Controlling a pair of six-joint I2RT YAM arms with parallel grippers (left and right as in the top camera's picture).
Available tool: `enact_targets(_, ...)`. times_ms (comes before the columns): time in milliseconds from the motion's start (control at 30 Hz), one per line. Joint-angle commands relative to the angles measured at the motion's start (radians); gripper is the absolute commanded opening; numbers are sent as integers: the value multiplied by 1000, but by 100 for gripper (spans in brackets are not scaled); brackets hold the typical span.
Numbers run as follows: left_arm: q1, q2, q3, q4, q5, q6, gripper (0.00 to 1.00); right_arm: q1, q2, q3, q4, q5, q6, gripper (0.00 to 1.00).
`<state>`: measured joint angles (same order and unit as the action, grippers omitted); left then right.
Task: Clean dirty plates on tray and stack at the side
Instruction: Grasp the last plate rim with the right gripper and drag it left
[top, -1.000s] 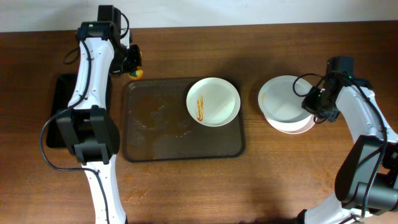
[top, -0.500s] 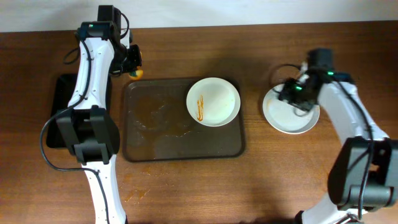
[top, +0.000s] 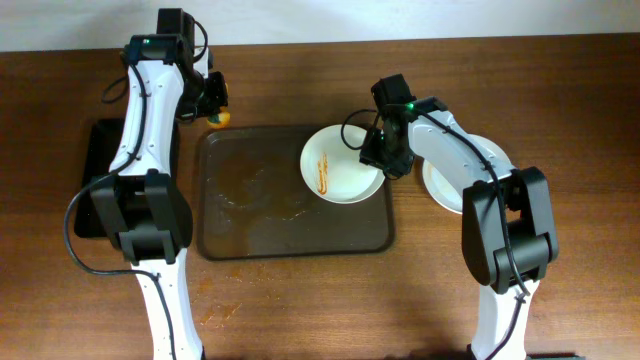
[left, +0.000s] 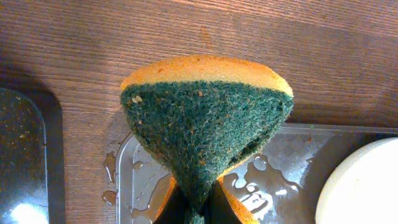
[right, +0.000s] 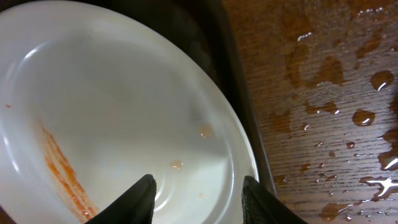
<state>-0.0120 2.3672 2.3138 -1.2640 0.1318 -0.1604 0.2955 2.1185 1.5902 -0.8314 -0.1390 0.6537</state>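
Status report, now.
Left gripper shut on sponge, off tray's corner. Right gripper open over streaked plate on tray. Nothing in the way.

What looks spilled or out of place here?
Water droplets lie scattered on the wooden table just right of the tray, and the white plate in the tray carries an orange-brown sauce streak.
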Motion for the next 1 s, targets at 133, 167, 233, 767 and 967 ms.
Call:
enact_targets(133, -1, -10, -6, 7, 10, 20, 1, 6, 11, 26, -74, -34, -31, 46)
enact_targets(167, -1, -10, -6, 7, 10, 20, 1, 10, 11, 26, -100, -38, -44, 46)
enact_targets(233, -1, -10, -6, 13, 10, 20, 1, 27, 11, 26, -141, -42, -71, 46)
enact_targets(767, -1, -10, -6, 14, 10, 21, 1, 38, 14, 198, -391, 114, -171, 47)
enact_targets(967, -1, -10, -6, 13, 10, 21, 1, 40, 16, 114, -366, 109, -167, 47)
